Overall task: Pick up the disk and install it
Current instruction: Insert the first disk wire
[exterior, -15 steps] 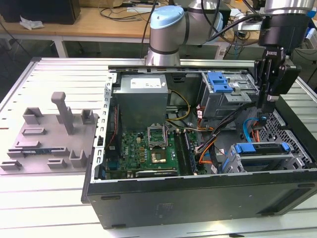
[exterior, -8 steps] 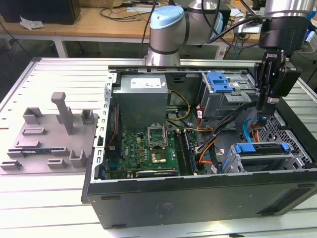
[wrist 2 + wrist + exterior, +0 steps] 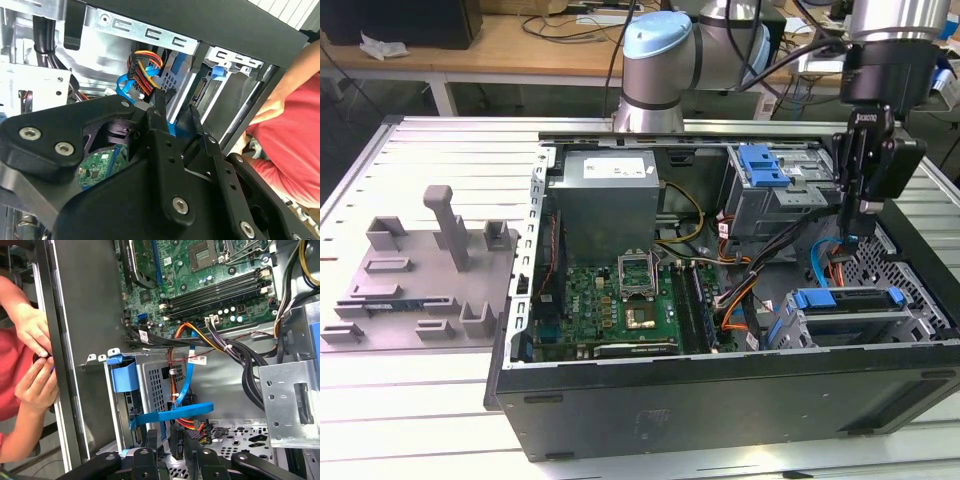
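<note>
Hanging nose-down from the arm, the end effector (image 3: 854,232) is inside the open computer case (image 3: 720,400) at the exterior view's right, just beside the drive cage in the case's near corner. It is about half open, but I cannot tell whether it has hold of anything. In both wrist views its tip (image 3: 170,441) (image 3: 177,109) sits close to a blue flat cable (image 3: 175,415) and a bundle of red, yellow and orange wires (image 3: 145,62). The disk (image 3: 840,312) lies in that drive cage with its blue bracket uppermost, beside the end effector and apart from it. Further along the case are the green motherboard (image 3: 610,300) and a grey metal box with a white sticker (image 3: 610,195), and a blue ribbed latch (image 3: 765,165) tops the bay at the far side. A person in a red top has both hands (image 3: 35,332) at the outer edge of the case wall in the first wrist view. On the exterior view's left, a grey moulded fixture (image 3: 420,270) rests on the bench (image 3: 420,420).
</note>
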Motion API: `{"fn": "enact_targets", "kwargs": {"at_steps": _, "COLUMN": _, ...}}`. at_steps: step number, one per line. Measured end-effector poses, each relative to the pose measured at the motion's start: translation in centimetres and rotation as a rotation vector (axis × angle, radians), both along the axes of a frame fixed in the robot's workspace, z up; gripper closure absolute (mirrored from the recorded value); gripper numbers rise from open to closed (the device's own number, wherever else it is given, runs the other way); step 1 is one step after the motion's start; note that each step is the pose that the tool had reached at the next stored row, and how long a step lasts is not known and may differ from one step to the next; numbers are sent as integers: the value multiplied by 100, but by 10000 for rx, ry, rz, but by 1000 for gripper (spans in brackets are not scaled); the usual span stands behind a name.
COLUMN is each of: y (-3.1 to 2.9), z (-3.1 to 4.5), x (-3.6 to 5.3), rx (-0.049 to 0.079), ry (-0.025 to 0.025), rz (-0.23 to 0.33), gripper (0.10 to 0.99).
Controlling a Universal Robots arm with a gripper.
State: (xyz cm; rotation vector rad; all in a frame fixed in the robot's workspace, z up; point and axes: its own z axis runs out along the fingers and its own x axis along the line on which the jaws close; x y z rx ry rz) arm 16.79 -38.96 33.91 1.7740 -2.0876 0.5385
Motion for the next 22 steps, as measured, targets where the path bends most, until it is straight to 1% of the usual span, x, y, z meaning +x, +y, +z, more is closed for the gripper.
{"fn": "enact_targets", "kwargs": {"at_steps": 1, "y": 16, "z": -3, "x": 0, "rx": -75, "ry": 0, "rz": 0, "gripper": 737}}
{"fn": "enact_targets", "kwargs": {"at_steps": 3, "y": 67, "z": -9, "x": -1, "rx": -213, "ry": 0, "rz": -1, "gripper": 737}}
{"fn": "enact_targets", "kwargs": {"at_steps": 5, "y": 90, "z": -20, "x": -1, "rx": -248, "ry": 0, "rz": 9, "gripper": 753}}
{"fn": "enact_targets", "kwargs": {"at_steps": 6, "y": 95, "z": -27, "x": -1, "rx": -251, "ry": 0, "rz": 22, "gripper": 824}}
{"fn": "enact_targets", "kwargs": {"at_steps": 8, "y": 100, "z": -45, "x": 0, "rx": -272, "ry": -1, "rz": 91, "gripper": 824}}
{"fn": "enact_targets", "kwargs": {"at_steps": 12, "y": 100, "z": -76, "x": -2, "rx": -271, "ry": -5, "rz": 392, "gripper": 824}}
{"fn": "enact_targets", "kwargs": {"at_steps": 15, "y": 103, "z": -91, "x": -9, "rx": -274, "ry": -6, "rz": 428, "gripper": 824}}
{"fn": "enact_targets", "kwargs": {"at_steps": 17, "y": 115, "z": -101, "x": -18, "rx": -288, "ry": -5, "rz": 428, "gripper": 824}}
{"fn": "enact_targets", "kwargs": {"at_steps": 20, "y": 148, "z": -111, "x": -25, "rx": -361, "ry": -4, "rz": 428, "gripper": 824}}
{"fn": "enact_targets", "kwargs": {"at_steps": 22, "y": 160, "z": -115, "x": -27, "rx": -440, "ry": -2, "rz": 427, "gripper": 824}}
